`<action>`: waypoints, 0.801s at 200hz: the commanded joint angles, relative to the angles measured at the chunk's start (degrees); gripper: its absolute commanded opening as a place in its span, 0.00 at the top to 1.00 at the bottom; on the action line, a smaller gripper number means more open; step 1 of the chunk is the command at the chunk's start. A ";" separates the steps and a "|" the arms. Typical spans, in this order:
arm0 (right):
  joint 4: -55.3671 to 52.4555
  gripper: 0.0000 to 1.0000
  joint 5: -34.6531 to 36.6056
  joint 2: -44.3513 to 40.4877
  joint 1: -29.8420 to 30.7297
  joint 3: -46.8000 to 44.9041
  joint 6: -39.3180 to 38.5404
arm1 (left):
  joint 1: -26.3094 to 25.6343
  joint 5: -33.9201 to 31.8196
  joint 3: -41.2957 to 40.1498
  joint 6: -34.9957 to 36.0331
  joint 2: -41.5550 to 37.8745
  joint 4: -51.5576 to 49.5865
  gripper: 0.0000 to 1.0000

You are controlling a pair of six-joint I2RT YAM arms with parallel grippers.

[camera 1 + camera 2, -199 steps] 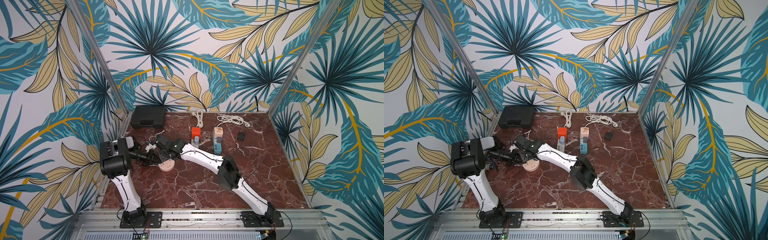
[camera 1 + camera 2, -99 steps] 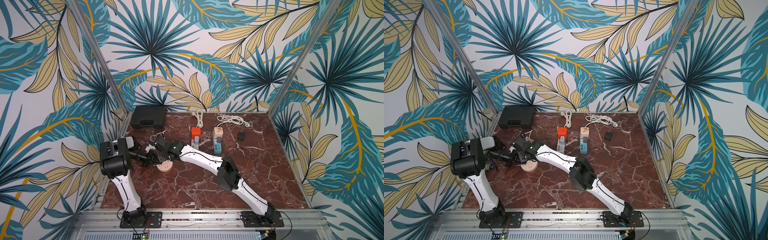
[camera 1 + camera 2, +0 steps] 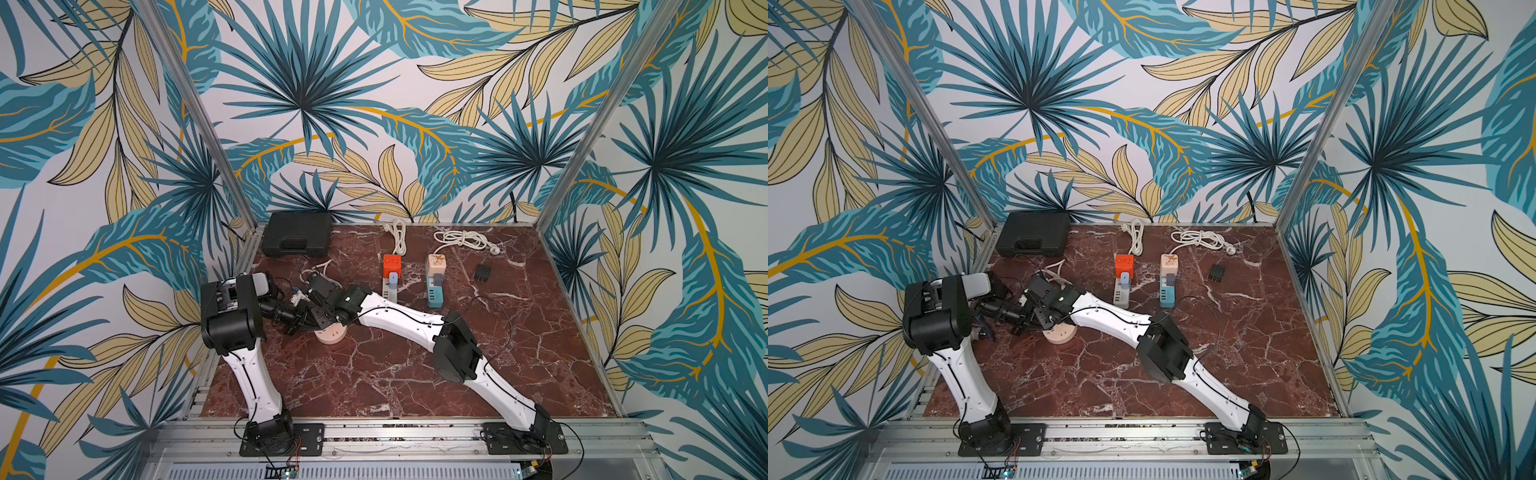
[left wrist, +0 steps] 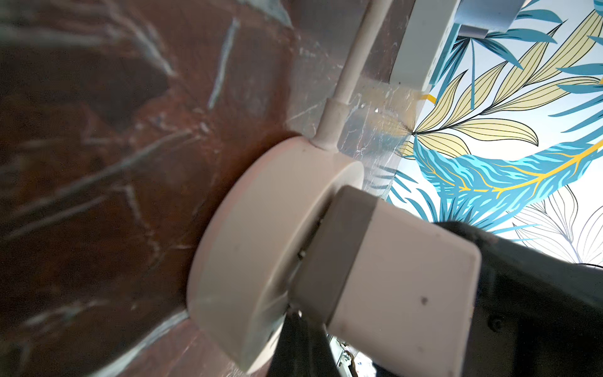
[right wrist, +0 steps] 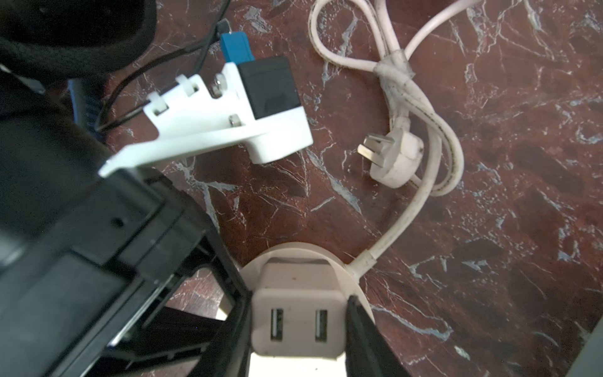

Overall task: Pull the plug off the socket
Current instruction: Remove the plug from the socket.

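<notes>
The socket (image 3: pixel 331 334) is a round beige puck lying on the marble table (image 3: pixel 415 374), and both arms meet over it. The plug (image 5: pixel 298 321) is a beige block with two USB slots that stands on the socket (image 5: pixel 357 284). My right gripper (image 5: pixel 298 326) is shut on the plug, with one black finger on each side of it. In the left wrist view the plug (image 4: pixel 391 277) sits tilted on the socket (image 4: pixel 261 228), and a thin gap shows at its grey base. My left gripper (image 4: pixel 301 329) is shut, its dark fingers lying against the socket's top face beside the plug.
The socket's white cord (image 5: pixel 421 107) loops on the table and ends in a loose wall plug (image 5: pixel 394 160). An orange power strip (image 3: pixel 391 266), a blue and beige strip (image 3: pixel 435 282) and a small black adapter (image 3: pixel 482 272) lie farther back. A black case (image 3: pixel 297 235) fills the back left corner.
The right wrist and the socket have shifted slightly toward the left arm. Both grippers stay as they were.
</notes>
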 commanded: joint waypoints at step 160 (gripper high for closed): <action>-1.71 1.00 7.63 -1.65 2.35 4.95 -5.21 | 0.08 -9.47 0.25 0.01 2.44 8.48 1.00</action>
